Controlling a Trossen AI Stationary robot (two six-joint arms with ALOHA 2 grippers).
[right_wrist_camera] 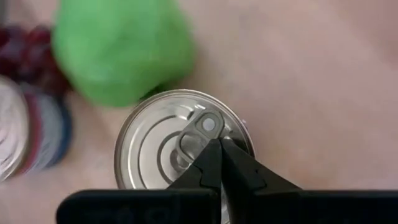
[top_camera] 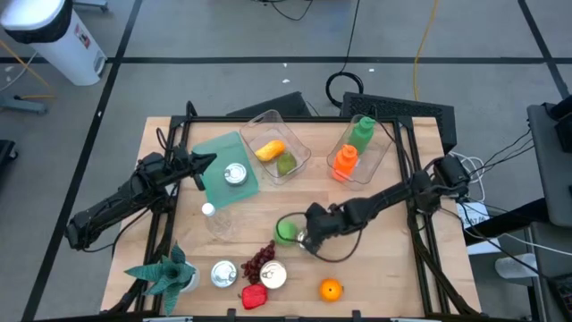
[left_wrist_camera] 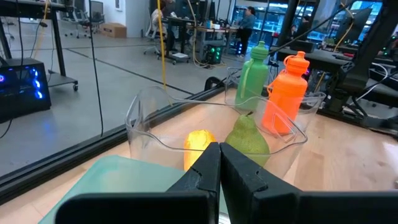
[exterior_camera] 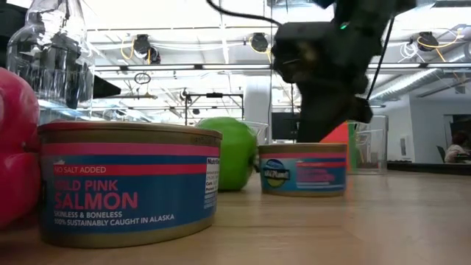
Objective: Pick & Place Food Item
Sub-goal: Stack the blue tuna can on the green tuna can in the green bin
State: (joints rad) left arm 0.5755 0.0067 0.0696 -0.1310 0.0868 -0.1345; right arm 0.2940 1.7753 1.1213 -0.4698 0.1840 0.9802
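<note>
**Right gripper closed over a can, left arm parked**

I see the right gripper (top_camera: 307, 237) low at table centre, fingers pinched fully together with nothing between them. In the right wrist view its fingertips (right_wrist_camera: 217, 163) sit right over the pull-tab lid of a can (right_wrist_camera: 180, 146); I can't tell if they touch it. The green apple (top_camera: 286, 231) is just beside that can at about 10 o'clock from it, touching or nearly so. In the low view the same can (exterior_camera: 302, 169) stands upright under the gripper, apple (exterior_camera: 228, 151) beside it.

My left gripper (top_camera: 202, 165) hangs at 9 o'clock of the table, over the edge of the green board (top_camera: 214, 154), fingers pressed together and holding nothing. Ahead of it is a clear bin (left_wrist_camera: 205, 121) with a pear (left_wrist_camera: 247, 140) and a yellow fruit (left_wrist_camera: 199, 142) inside. A second bin (top_camera: 380, 148) at 1 o'clock holds a green bottle (top_camera: 362, 132) and an orange bottle (top_camera: 345, 163). An orange (top_camera: 331, 289) sits at 5 o'clock, grapes (top_camera: 259, 261) at 6 o'clock.
</note>
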